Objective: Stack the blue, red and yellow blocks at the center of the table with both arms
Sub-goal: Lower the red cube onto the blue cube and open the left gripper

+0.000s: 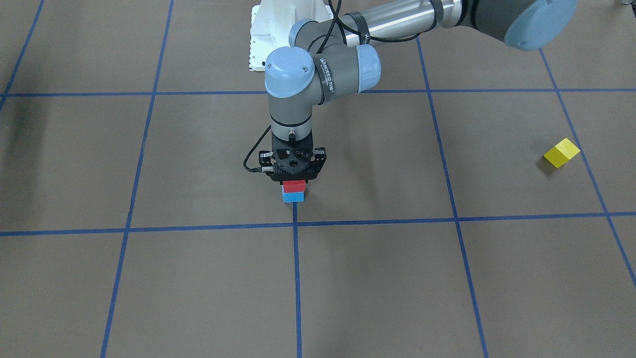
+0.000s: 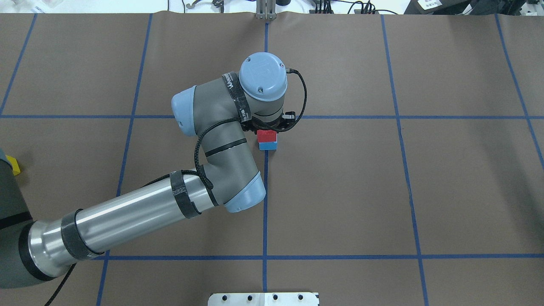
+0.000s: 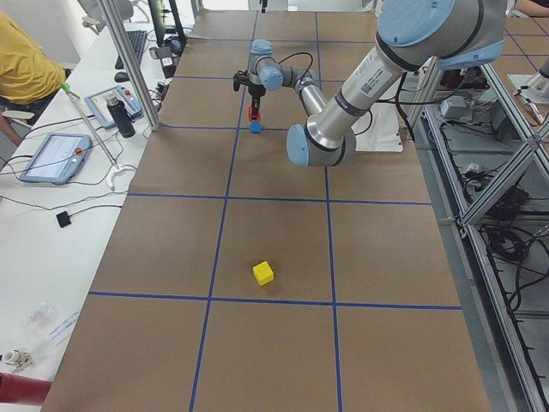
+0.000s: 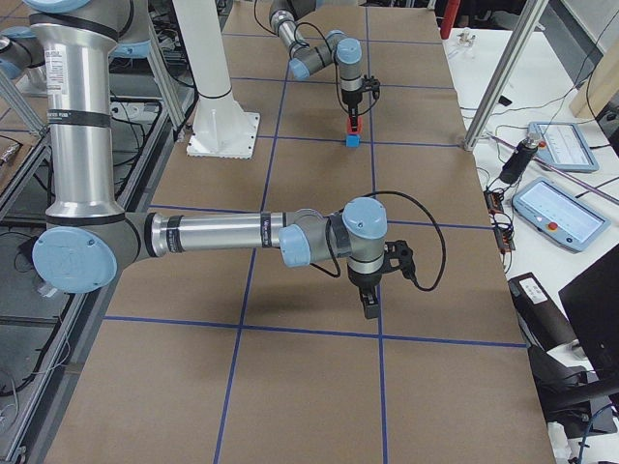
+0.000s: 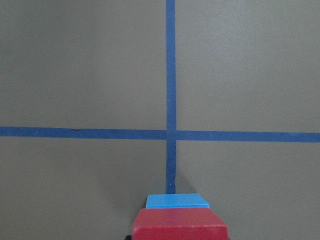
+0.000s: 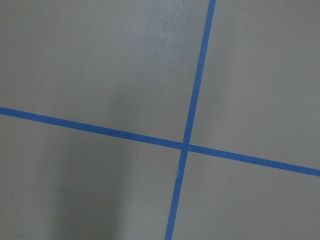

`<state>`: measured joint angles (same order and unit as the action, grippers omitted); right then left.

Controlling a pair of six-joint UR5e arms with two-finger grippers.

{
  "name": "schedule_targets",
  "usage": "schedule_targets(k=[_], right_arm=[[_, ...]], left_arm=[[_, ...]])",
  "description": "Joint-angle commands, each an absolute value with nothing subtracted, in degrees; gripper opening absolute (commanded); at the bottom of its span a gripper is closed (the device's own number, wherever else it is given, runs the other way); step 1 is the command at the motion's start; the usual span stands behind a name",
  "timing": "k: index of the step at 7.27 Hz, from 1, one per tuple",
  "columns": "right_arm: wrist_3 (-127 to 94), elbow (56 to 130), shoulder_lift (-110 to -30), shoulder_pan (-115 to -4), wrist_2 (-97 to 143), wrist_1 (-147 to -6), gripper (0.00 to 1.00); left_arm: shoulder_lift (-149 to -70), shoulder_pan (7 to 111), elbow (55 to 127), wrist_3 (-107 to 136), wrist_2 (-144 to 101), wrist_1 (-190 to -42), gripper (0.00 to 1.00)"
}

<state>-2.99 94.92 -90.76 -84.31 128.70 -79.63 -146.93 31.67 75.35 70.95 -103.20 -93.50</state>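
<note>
The red block (image 1: 294, 185) sits on the blue block (image 1: 293, 197) at the table's centre, by a blue tape crossing. My left gripper (image 1: 294, 182) stands straight above them, shut on the red block (image 2: 267, 136); the blue block (image 2: 268, 146) shows below it. The left wrist view shows the red block (image 5: 179, 225) with the blue block (image 5: 177, 201) under it. The yellow block (image 1: 561, 152) lies alone on my left side, also seen in the exterior left view (image 3: 263, 273). My right gripper (image 4: 370, 307) points down close over bare table; I cannot tell if it is open.
Blue tape lines (image 1: 296, 278) divide the brown table into squares. The white robot base plate (image 2: 263, 298) sits at the table's near edge. A side bench with tablets (image 3: 53, 156) and a seated person (image 3: 24, 64) lies beyond the far edge.
</note>
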Motion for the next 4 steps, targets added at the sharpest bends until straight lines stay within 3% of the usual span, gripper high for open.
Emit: schedule_targets(k=[1,4], right_arm=[[-3.0,94.9,-90.8,-84.3,128.7,-79.6,0.99],[-3.0,94.9,-90.8,-84.3,128.7,-79.6,0.99]], left_arm=[[-147.3,31.6,75.3,72.0,-103.3,-93.5,0.00],[-147.2,31.6,75.1,69.4,-103.3,-93.5,0.00]])
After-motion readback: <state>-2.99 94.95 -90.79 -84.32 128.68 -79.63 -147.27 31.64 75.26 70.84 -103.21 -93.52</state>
